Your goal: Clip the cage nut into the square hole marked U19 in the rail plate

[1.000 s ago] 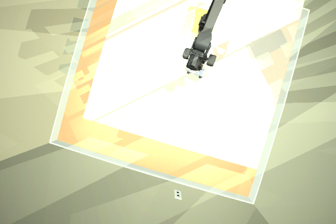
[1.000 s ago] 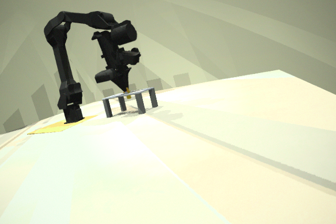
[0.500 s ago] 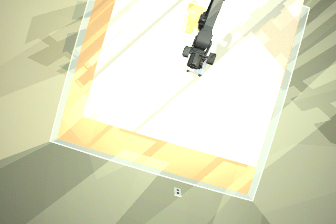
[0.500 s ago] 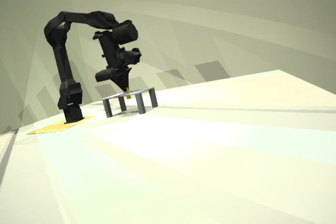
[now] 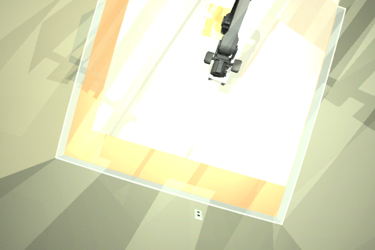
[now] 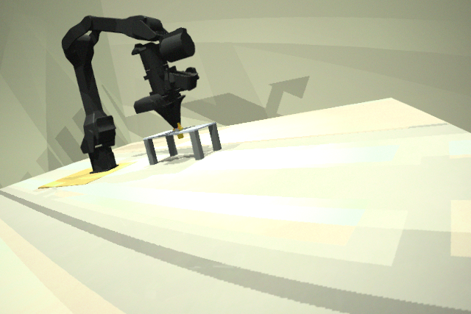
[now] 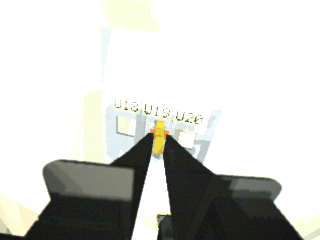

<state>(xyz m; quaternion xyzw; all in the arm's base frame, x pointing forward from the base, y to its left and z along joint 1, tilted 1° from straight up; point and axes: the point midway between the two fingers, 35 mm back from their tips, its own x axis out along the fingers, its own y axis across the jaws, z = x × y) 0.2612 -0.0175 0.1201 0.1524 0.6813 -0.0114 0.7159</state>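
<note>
on the left in the side view, the arm's base (image 6: 103,160) stands on a yellow mat (image 6: 70,180), well apart from the plate's legs, so it looks to be no obstacle. next comes the u18 hole (image 7: 125,125), open beside the target; if the arm drifts that way, the nut could catch on the strip of metal between the two. in the middle, the gripper (image 5: 216,79) (image 6: 176,126) (image 7: 158,138) is pinched narrow on the cage nut (image 6: 179,130) (image 7: 158,137), which sits at the hole under the u19 label (image 7: 159,110), its lower part showing below the top of the rail plate (image 6: 203,126) (image 7: 116,145). whether both wings are through is too small to tell. letting go with one wing short of the edge could leave the nut tilted, or let it pop out or drop through. the fingertips are very near the plate, so pressing lower might jam them on it, and opening wide might rub the rims or drag the nut up on leaving. to the right, the u20 hole (image 7: 186,139) is also open, the same trap if the aim slips.
</note>
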